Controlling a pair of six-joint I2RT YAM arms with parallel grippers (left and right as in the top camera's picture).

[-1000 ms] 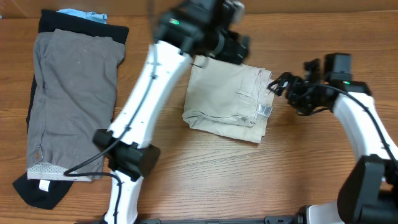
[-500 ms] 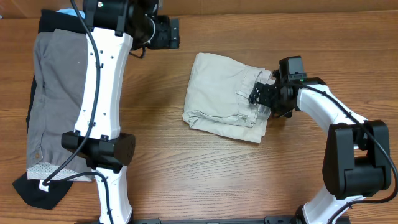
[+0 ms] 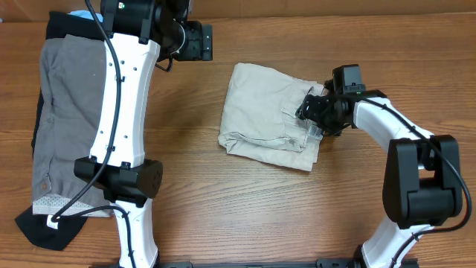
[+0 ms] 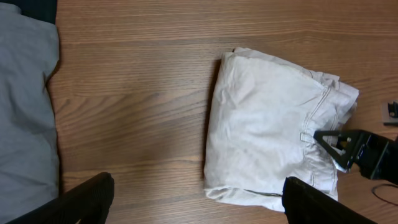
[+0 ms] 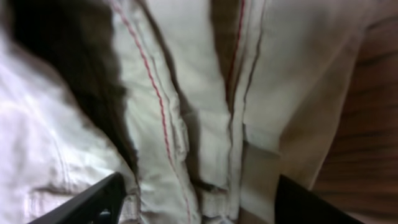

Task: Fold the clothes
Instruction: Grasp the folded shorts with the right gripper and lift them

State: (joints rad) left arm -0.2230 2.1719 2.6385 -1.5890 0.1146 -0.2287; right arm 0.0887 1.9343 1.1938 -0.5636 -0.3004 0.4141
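The beige khaki shorts point(image 3: 268, 115) lie folded at the table's middle, waistband and white label to the right. My right gripper point(image 3: 313, 119) is low at that waistband edge. In the right wrist view its fingers point(image 5: 196, 208) stand wide open with folded waistband fabric point(image 5: 186, 93) between them. My left gripper point(image 3: 201, 41) is open and empty, raised at the back, left of the shorts. The left wrist view shows the shorts point(image 4: 267, 124) below, between its spread fingers point(image 4: 199, 202), and the right gripper point(image 4: 348, 152) at their edge.
Grey shorts point(image 3: 78, 112) lie flat at the far left on a black garment point(image 3: 44, 223), with a light-blue garment point(image 3: 93, 16) showing at the back. The grey shorts also show in the left wrist view point(image 4: 25, 112). Bare wood surrounds the beige shorts.
My left arm swung away from above the beige shorts to the back left. My right gripper moved left onto the shorts' waistband edge.
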